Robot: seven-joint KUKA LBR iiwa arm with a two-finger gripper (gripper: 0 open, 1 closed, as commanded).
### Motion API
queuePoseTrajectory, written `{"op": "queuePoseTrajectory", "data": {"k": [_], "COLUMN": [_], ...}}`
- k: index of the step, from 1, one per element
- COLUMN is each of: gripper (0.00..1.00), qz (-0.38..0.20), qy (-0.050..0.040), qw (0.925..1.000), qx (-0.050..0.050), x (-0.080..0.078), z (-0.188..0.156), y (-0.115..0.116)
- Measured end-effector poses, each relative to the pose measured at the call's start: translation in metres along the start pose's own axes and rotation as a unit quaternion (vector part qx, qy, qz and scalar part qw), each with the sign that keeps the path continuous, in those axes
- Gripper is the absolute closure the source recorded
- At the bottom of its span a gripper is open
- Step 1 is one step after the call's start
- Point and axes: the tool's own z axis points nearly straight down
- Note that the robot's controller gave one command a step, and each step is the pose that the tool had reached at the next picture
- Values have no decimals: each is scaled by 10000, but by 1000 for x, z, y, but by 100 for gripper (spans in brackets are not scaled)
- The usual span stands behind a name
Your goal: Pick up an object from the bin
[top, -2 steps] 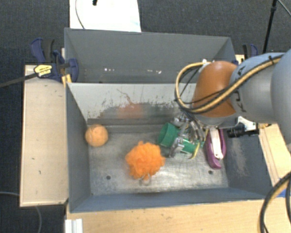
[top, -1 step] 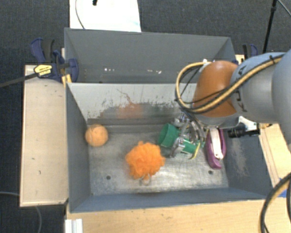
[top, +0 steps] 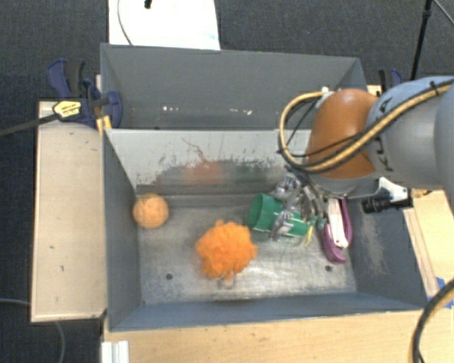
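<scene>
My gripper (top: 293,216) reaches down into the right half of the bin, its metal fingers right at a green plastic object (top: 266,212) with a white and yellow part beside it. Whether the green object is between the fingers I cannot tell. A purple and white oblong thing (top: 337,233) lies just to the right of the gripper, along the bin's right side. A fluffy orange pom-pom (top: 225,250) rests on the floor left of the green object.
A pale orange ball (top: 150,211) sits at the bin's left wall. The arm with its orange cover and looped cables hangs over the bin's right rear corner.
</scene>
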Motion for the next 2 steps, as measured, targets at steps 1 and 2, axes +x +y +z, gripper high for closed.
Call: {"op": "queuePoseTrajectory", "data": {"k": [1, 2], "gripper": [100, 100], "qz": [5, 7], "qy": [-20, -35], "qw": [10000, 10000], "qx": [5, 6], "x": [-1, -2], "z": [-21, -40], "y": [-1, -2]}}
